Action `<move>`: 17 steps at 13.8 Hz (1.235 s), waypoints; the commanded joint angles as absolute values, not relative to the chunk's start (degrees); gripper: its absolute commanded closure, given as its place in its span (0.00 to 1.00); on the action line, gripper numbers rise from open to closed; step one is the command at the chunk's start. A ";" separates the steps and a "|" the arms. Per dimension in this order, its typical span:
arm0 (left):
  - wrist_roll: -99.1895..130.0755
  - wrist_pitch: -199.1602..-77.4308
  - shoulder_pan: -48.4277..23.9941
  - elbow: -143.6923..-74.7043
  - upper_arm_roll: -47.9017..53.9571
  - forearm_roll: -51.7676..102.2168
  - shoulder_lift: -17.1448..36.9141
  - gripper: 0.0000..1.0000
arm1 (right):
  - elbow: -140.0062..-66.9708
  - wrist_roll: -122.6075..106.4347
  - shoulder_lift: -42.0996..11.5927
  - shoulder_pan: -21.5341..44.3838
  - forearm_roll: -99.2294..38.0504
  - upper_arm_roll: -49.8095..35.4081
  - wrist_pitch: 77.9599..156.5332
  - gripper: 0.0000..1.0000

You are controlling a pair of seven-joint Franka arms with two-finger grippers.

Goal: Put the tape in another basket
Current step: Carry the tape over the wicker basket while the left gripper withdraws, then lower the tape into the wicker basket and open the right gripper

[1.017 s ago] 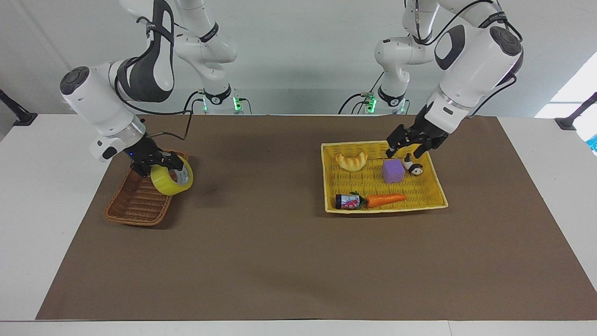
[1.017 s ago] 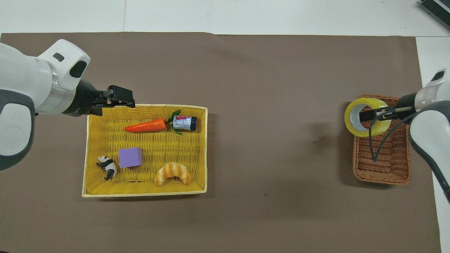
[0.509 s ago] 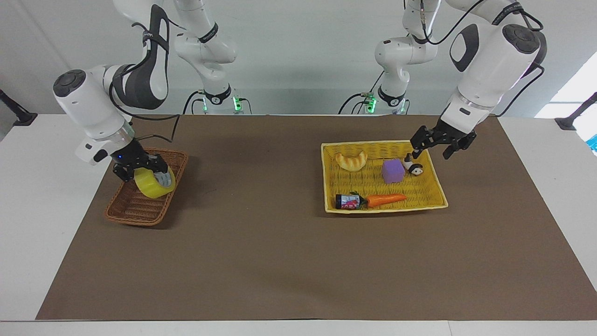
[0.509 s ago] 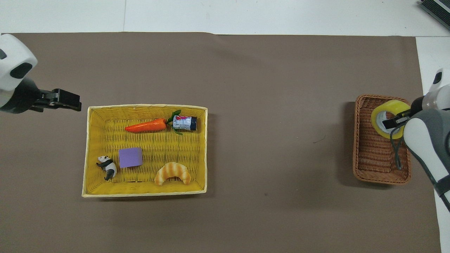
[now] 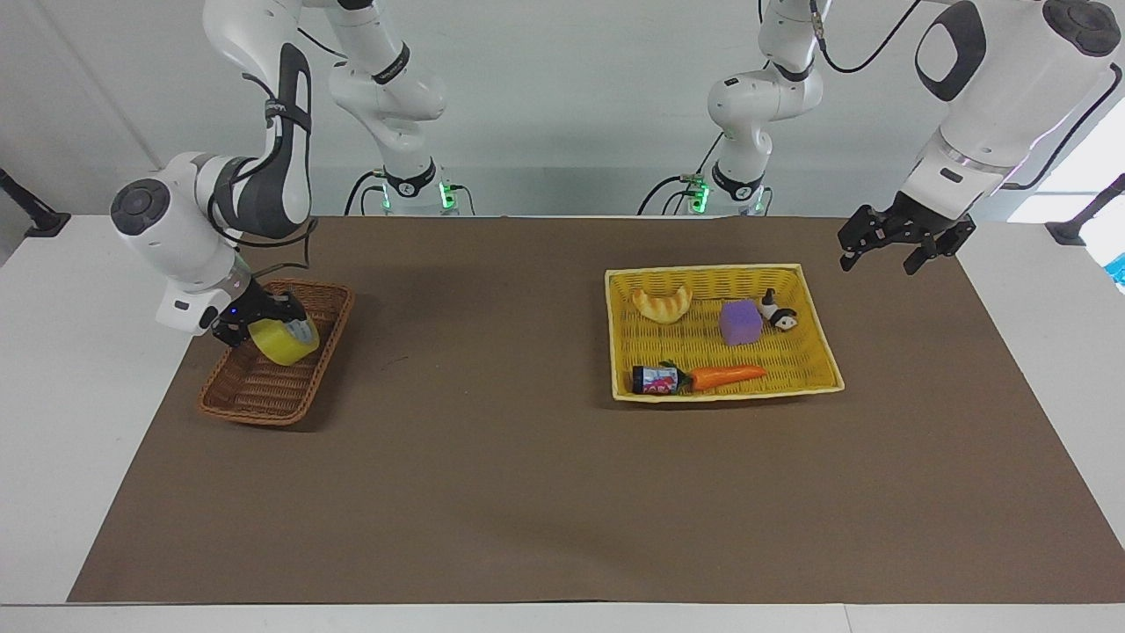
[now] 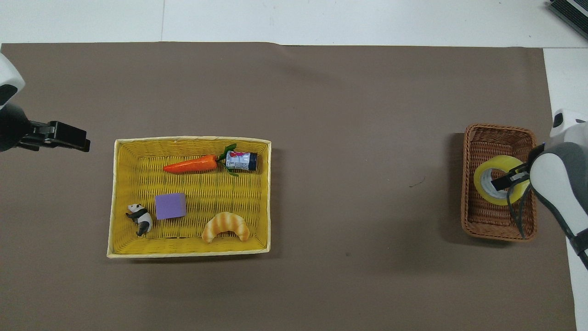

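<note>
Holding the tape (image 5: 283, 342) over the wicker basket (image 5: 264, 396): right gripper (image 5: 264, 323), closed on the wall of the roll, one finger through its grey core, the yellow-green band tilted and low inside the basket, near the basket's middle. Cannot tell whether the roll touches the weave. Same grip from overhead: tape (image 6: 500, 186) over the middle of the wicker basket (image 6: 482, 220), right gripper (image 6: 505, 180) reaching in from the table's right-arm edge. Basket resting on the brown mat (image 5: 527, 492), close to the mat's edge at the right arm's end of the table. Raised over the mat at the left arm's end, about midway along that end: left gripper (image 5: 896, 248), jaws wide apart, nothing between them, clear of the yellow tray. From overhead, left gripper (image 6: 69, 138) just off the tray's short edge. Yellow tray (image 5: 826, 369) on the mat toward the left arm's end, holding a croissant (image 5: 662, 301) near its corner nearest the robots, a purple block (image 5: 740, 321) mid-tray, a panda figure (image 5: 779, 314) just beside the block, and along the edge farthest from the robots a carrot (image 5: 725, 375) touching a small can (image 5: 651, 380) lying on its side.
</note>
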State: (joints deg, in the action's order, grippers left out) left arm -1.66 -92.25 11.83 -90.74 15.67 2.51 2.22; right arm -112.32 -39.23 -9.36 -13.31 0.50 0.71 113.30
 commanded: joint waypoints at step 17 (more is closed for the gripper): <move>-4.31 -84.73 -2.02 -87.01 0.09 1.93 0.88 0.00 | -112.59 -33.32 -13.97 -21.53 -26.79 0.09 118.63 0.00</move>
